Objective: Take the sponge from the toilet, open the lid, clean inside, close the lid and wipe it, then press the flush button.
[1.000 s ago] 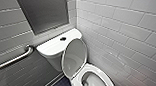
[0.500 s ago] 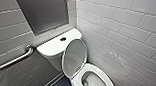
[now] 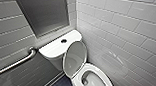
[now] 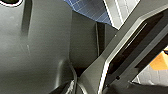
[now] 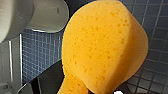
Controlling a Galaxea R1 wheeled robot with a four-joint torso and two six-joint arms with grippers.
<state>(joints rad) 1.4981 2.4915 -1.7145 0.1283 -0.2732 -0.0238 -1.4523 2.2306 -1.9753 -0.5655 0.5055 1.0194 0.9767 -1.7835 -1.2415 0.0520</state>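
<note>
Pale tiled walls (image 3: 124, 35) are filling the frame's right and left; a dark small-tiled floor (image 3: 64, 84) is showing at bottom centre. The toilet (image 3: 96, 68) is standing at lower centre, its lid (image 3: 74, 57) leaning upright against the tank, the flush button (image 3: 63, 41) sitting above it. The right gripper (image 5: 76, 87) is holding the sponge (image 5: 105, 45) clenched in its fingers over the floor.

White brick-tile walls (image 3: 124, 27), steel grab bar (image 3: 15, 63), grey wall panel (image 3: 42, 12), blue mosaic floor (image 3: 63, 84).

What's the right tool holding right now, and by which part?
The orange sponge, gripped at its narrower end; the wide lobe sticks out free over the tiled floor.
</note>
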